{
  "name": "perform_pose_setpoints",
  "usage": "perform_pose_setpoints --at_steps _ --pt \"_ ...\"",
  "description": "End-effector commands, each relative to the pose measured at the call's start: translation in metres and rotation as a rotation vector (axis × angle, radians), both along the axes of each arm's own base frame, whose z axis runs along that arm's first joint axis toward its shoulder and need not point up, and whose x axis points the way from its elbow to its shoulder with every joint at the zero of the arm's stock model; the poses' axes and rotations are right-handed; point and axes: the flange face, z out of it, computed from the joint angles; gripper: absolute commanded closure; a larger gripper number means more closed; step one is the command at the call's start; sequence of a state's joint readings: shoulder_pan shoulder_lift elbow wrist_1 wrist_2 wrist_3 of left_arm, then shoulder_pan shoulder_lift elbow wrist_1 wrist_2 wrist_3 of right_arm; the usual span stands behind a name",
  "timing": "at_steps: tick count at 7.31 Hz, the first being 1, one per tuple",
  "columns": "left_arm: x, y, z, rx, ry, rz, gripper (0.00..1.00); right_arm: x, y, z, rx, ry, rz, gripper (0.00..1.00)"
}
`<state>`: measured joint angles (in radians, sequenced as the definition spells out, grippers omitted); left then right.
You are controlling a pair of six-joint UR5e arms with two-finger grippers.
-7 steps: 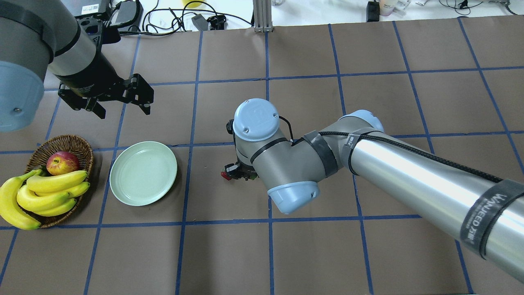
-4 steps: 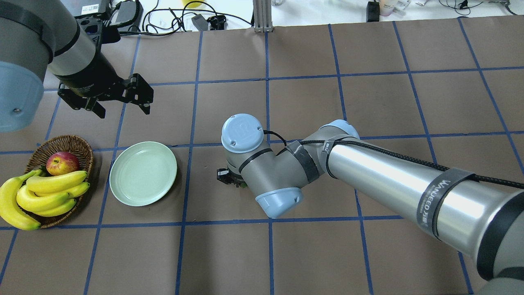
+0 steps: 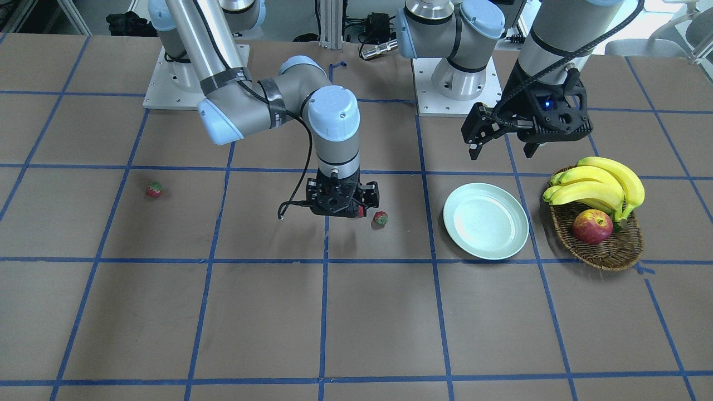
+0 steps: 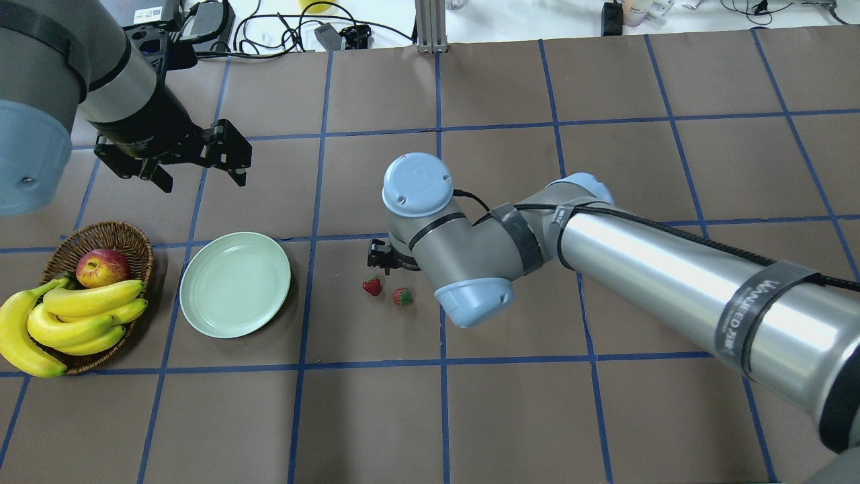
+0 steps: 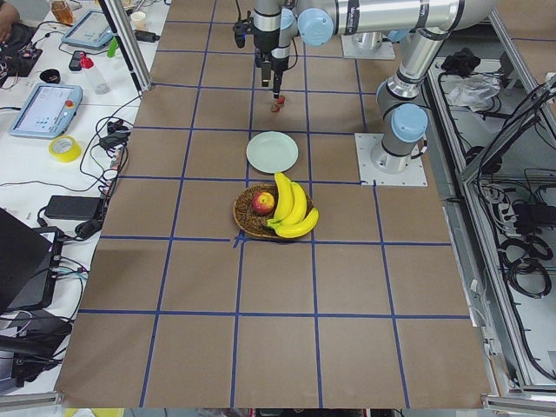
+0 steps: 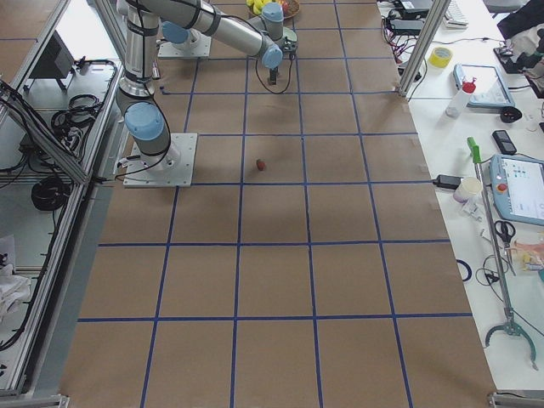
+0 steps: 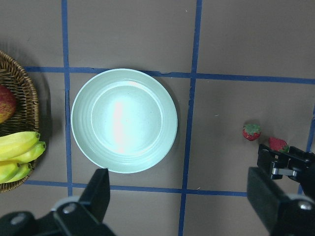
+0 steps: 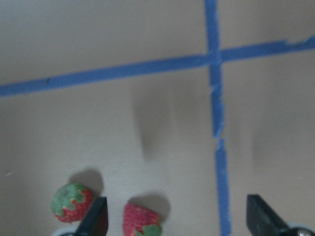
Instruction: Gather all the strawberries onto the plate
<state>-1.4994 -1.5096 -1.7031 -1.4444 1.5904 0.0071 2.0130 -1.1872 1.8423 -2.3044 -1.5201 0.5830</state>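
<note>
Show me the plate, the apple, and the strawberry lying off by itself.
plate (image 4: 235,284): overhead view, bare centre.
apple (image 4: 102,267): overhead view, red top.
lone strawberry (image 3: 154,190): front-facing view, red body.

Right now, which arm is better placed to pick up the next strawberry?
Right. The right gripper hangs open right beside two strawberries on the table. The left gripper, also open, hovers over by the plate, farther from them.
</note>
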Motion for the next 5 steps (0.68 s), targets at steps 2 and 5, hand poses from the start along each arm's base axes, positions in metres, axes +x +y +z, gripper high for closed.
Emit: perform_pose_setpoints --at_steps 2,5 --pt "0.001 0.000 0.002 -0.004 -0.005 0.000 0.00 -0.194 -0.048 0.076 0.078 0.127 0.025 0.00" --pt "0.001 0.000 0.001 -0.003 -0.002 0.000 0.00 -0.303 -0.043 0.055 0.137 0.245 -0.164 0.00"
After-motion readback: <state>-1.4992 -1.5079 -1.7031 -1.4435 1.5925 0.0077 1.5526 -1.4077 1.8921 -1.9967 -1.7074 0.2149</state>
